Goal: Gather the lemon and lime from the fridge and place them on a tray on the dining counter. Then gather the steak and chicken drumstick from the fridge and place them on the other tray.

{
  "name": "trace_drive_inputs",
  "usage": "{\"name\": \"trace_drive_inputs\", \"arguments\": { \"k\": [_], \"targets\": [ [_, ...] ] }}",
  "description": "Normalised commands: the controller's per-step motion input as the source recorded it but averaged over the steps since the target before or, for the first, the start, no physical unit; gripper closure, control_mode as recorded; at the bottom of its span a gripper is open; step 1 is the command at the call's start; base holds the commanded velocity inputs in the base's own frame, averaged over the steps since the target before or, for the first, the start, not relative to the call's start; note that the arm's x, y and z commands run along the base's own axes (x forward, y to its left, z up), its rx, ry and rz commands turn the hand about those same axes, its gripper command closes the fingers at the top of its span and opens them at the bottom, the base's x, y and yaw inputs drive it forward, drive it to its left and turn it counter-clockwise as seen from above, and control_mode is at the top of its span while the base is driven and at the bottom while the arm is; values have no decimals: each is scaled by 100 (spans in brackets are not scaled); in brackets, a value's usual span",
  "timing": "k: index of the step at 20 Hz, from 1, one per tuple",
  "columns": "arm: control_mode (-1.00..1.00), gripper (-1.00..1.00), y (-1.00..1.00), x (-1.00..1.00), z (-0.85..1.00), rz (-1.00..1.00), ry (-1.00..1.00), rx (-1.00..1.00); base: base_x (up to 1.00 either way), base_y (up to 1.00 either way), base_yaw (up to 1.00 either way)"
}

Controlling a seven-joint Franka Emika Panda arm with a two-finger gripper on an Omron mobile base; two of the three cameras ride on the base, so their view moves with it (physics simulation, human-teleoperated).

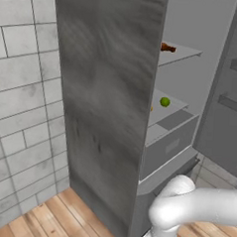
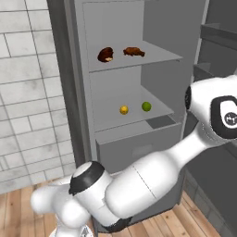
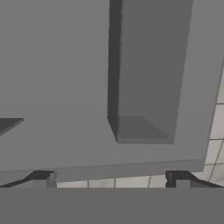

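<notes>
White robot arm (image 2: pixel 139 180) fills the foreground of the right base view, w/ its elbow bent low in front of an open fridge (image 1: pixel 110 115). Fridge is tall, plain grey, door swung open to the right. On the upper shelf (image 2: pixel 134 58) sit two brown meat pieces – a steak (image 2: pixel 105 54) at left and a chicken drumstick (image 2: pixel 134 51) beside it, apart. On the shelf below, a lemon (image 2: pixel 124 109) and a lime (image 2: pixel 146 106) lie near each other, not touching; lime is to the right. Grey drawer (image 2: pixel 139 148) sits under that shelf. Gripper (image 3: pixel 111 183) in the hand view has fingers spread wide, holding nothing – its dark tips face a grey fridge panel & pale wall tiles (image 3: pixel 216 131). White tile wall (image 1: pixel 23 85) at left, wood floor (image 1: pixel 44 220) below
</notes>
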Motion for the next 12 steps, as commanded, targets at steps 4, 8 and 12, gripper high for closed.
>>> {"name": "trace_drive_inputs", "arguments": {
  "k": [4, 8, 12],
  "targets": [
    [-100, -100, 36, -17, 12, 10, 0, -1, 0, 0, 0],
    [-100, -100, 78, -35, 0, 8, 0, -2, 0, 0, 0],
    [-100, -100, 97, -32, 1, 5, 1, -2, 0, 0, 0]
  ]
}}
